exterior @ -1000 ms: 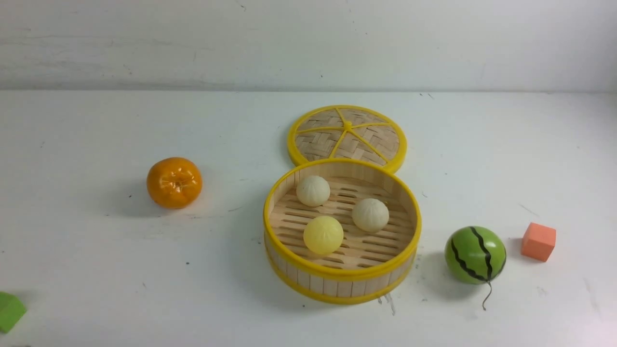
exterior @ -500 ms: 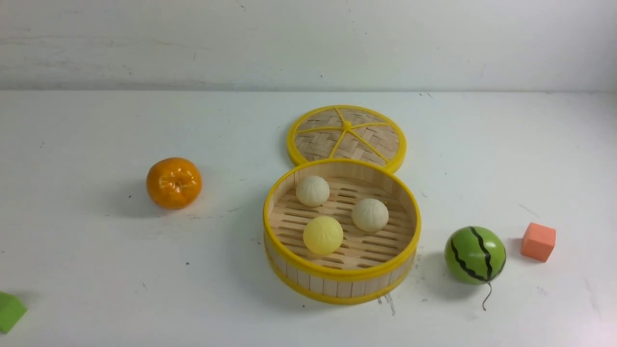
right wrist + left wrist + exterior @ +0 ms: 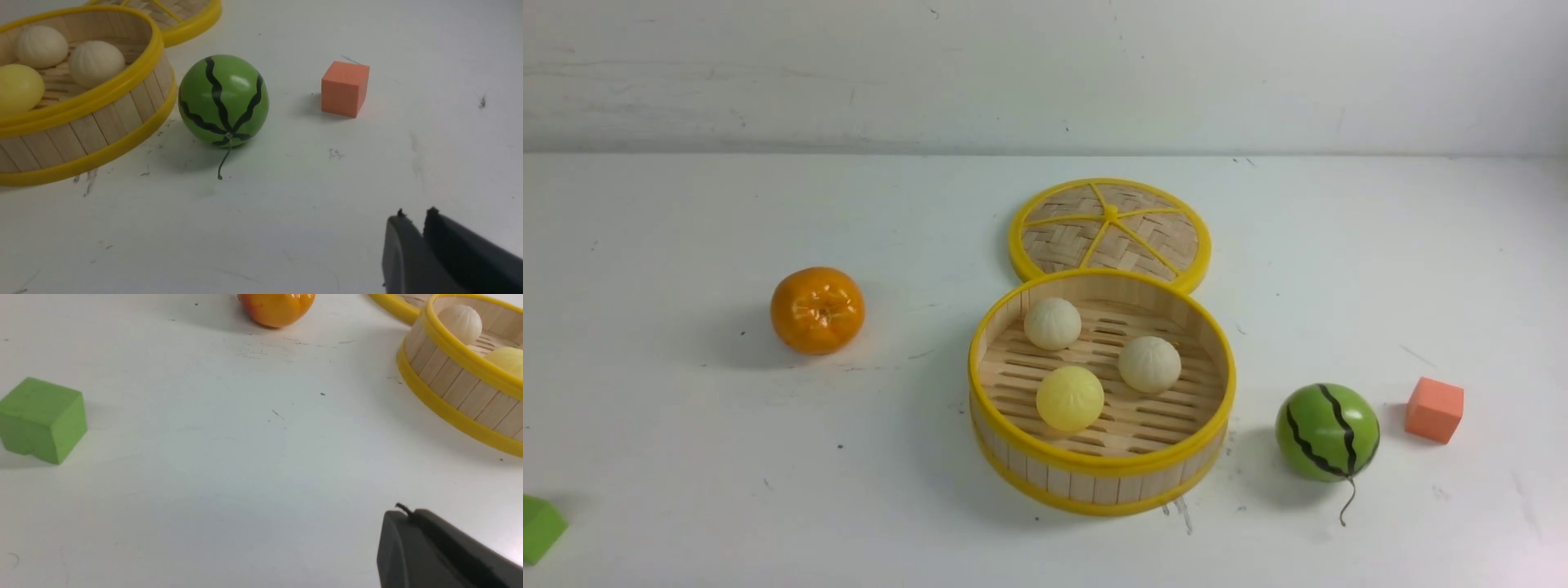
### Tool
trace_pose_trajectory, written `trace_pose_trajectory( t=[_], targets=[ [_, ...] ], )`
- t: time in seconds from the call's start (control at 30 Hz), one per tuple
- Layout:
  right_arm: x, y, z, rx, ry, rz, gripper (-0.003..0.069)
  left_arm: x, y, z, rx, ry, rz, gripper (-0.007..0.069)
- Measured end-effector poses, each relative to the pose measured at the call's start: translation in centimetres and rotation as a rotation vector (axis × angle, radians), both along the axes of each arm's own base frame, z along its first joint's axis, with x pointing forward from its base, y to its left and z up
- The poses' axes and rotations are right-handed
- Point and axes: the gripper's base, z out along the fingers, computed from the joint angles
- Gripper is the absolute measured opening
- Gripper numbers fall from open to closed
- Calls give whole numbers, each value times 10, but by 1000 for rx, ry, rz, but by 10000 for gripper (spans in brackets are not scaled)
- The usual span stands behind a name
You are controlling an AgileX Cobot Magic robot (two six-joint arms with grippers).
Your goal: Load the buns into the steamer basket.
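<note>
We see the basket [image 3: 1102,469] sitting flat, round with no long axis, open side up, at table [image 3: 686,457] centre. All three buns [image 3: 1070,398] rest on its slatted floor: the yellow one nearest, two cream ones [image 3: 1149,364] farther back, faintly pleated, none touching. The wall is pale wood strips between yellow rims. The woven lid [image 3: 1111,229] lies flat just beyond it. The left gripper [image 3: 408,516] is near-left of the basket, fingers together, empty. The right gripper [image 3: 413,216] is near-right, well apart from the buns, with a narrow slit between its fingers, holding nothing. A glossy orange [image 3: 818,309] sits left, a striped melon [image 3: 1327,432] right.
</note>
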Motion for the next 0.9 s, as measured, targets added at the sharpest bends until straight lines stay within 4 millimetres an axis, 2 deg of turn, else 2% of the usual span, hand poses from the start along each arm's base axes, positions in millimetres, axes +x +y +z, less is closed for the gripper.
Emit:
trace_pose_trajectory(
  t=[0.9],
  targets=[
    [0, 0, 0, 1, 0, 0, 106, 0, 0, 0, -2, -2, 0, 0]
  ],
)
